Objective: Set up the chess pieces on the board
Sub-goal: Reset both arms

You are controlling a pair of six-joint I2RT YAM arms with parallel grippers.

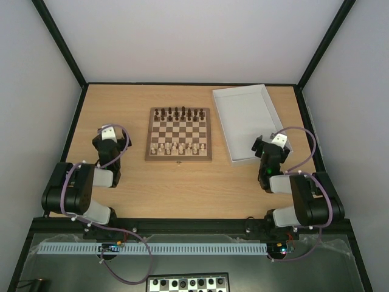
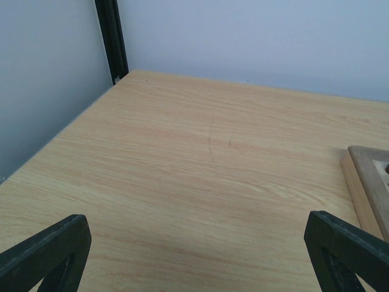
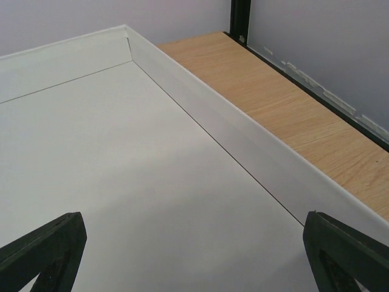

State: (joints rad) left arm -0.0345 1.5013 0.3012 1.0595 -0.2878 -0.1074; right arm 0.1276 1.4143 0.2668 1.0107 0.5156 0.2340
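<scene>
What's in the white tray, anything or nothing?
Empty, as far as shows. The white tray looks bare from above, and the right wrist view shows only plain white floor.

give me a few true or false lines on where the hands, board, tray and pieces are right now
1. The white tray lies to the right of the board. True.
2. The left hand is shut on a chess piece. False: it is open and empty, above the bare table.
3. Dark pieces stand along the board's far edge. True.
4. The right hand hovers over the board. False: it is open above the white tray.
5. The pale chess pieces lie in the tray. False: they stand on the board's near rows.
</scene>
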